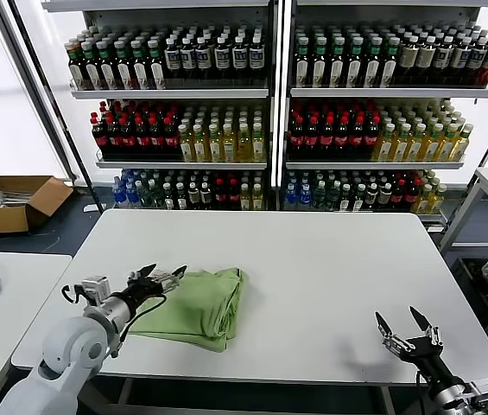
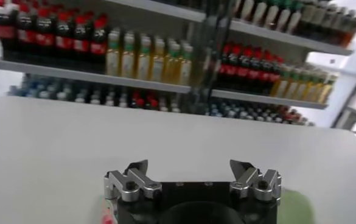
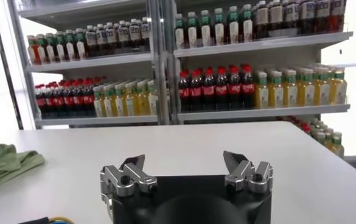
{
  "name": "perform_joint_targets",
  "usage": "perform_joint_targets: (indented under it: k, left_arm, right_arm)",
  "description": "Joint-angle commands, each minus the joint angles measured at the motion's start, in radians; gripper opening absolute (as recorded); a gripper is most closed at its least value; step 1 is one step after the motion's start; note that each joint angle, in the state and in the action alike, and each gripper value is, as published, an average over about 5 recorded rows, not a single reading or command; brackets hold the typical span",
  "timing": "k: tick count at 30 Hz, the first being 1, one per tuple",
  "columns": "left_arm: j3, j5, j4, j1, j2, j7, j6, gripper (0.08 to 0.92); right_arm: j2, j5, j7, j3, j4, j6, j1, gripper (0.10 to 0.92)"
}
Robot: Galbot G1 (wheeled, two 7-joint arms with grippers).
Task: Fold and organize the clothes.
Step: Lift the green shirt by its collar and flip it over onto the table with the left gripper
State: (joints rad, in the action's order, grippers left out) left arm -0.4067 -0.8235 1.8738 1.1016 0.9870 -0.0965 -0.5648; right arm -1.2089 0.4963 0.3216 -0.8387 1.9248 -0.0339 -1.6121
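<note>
Currently shirt (image 1: pixel 199 304) lies folded near the surface's (image 1: pixel 330 259) front-left edge. Left tool (image 1: pixel 159 276) open at its left edge, gripping nothing; right tool (image 1: pixel 406 328) open, front-right corner. Risk: left fingers snagging loose layers, undoing the fold.

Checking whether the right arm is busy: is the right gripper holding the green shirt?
No. In the head view the right gripper hangs open over bare table, well apart from the folded green shirt.

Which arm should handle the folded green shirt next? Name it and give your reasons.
Left. The left gripper hovers open at the green shirt, at its left edge. The right gripper waits open near the table's front right, well apart from it.
</note>
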Motion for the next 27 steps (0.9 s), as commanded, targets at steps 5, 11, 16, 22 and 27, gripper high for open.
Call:
perform_joint_targets:
  k: [5, 11, 16, 22, 27]
  left_arm:
    - [-0.007, 0.139, -0.127, 0.034, 0.079, -0.015, 0.024, 0.823]
    - [-0.017, 0.140, -0.124, 0.061, 0.088, -0.020, 0.020, 0.823]
    - [-0.027, 0.136, -0.095, 0.099, 0.104, -0.029, 0.014, 0.823]
    - [-0.025, 0.141, -0.090, 0.118, 0.131, -0.036, 0.014, 0.803]
    - [-0.019, 0.140, -0.084, 0.123, 0.147, -0.035, 0.013, 0.672]
  right_arm:
    - [0.010, 0.015, 0.001, -0.017, 0.002, 0.009, -0.023, 0.823]
    - [0.011, 0.021, 0.002, -0.022, -0.003, 0.017, -0.030, 0.823]
    - [0.007, 0.019, 0.002, -0.015, -0.002, 0.014, -0.022, 0.823]
    - [0.007, 0.017, 0.000, -0.011, 0.008, 0.007, -0.015, 0.823]
    - [0.010, 0.018, 0.000, -0.018, 0.019, 0.006, -0.020, 0.823]
